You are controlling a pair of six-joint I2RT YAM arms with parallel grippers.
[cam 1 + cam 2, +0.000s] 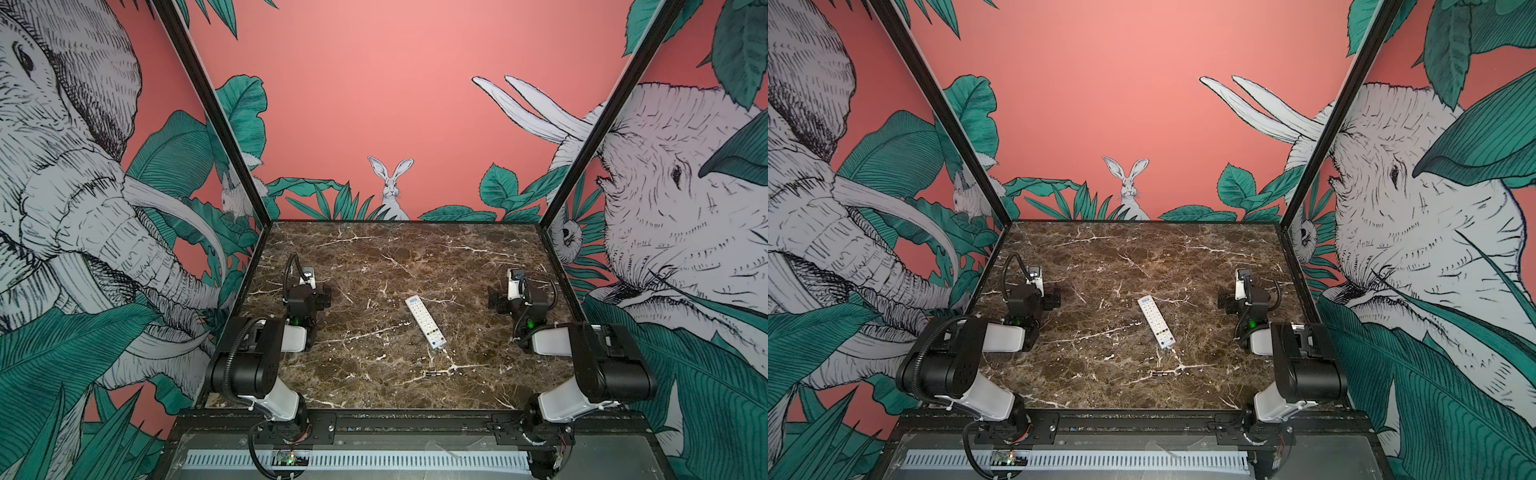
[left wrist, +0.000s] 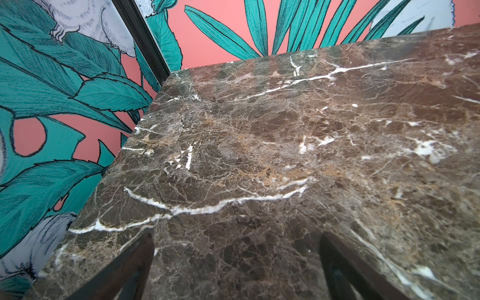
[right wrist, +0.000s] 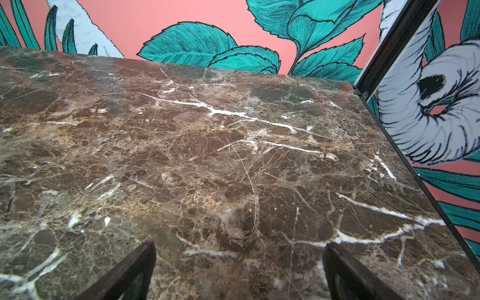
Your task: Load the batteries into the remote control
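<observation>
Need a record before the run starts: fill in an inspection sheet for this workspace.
surface: brown marble table with white veins; no spills seen.
job's things: remote control lies buttons up near the middle; two batteries lie loose just past its coloured-button end, apart from it.
clutter: nothing seen.
grippers: left gripper and right gripper both have jaws open, empty, over bare marble.
cables: black hose runs along the left arm, away from the remote control.
surroundings: pink jungle-print walls on three sides.
</observation>
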